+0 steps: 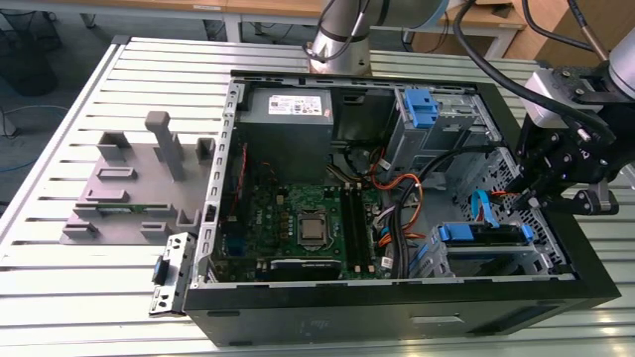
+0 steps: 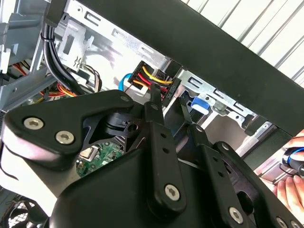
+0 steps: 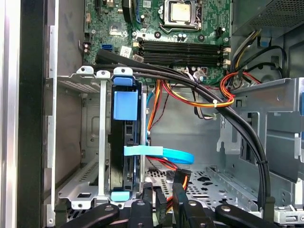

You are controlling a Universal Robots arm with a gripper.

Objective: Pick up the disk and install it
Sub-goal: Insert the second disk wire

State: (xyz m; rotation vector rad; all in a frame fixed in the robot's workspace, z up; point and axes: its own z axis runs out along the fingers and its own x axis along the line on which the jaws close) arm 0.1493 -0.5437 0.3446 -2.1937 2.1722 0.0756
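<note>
Slatted metal tabletop (image 1: 59, 149) carries an open desktop computer case (image 1: 397, 312), lying on its side with the motherboard (image 1: 297, 216) facing up. Toward the exterior view's left sits a grey fixture block (image 1: 129, 186) with upright pegs.

Over the case's edge at the exterior view's right hangs the gripper (image 1: 555, 195), its black linkage down among the cables beside the drive cage (image 1: 486, 256). Its fingers are partly open, not closed on anything.

The disk (image 3: 124, 156) already stands in that cage, seen edge-on in the first wrist view between the silver cage walls, with blue rail tabs at both ends. Its long axis runs along the cage slot, one end toward the motherboard and the other toward the gripper. A light blue data cable (image 3: 161, 153) curls just beside it, and the power connector with red, yellow and black wires (image 2: 154, 80) lies close to the gripper in the second wrist view.

Judging by this, the work is in its late stage: seating or cabling the installed disk. That calls for fine alignment in a tight, cable-crowded space.
</note>
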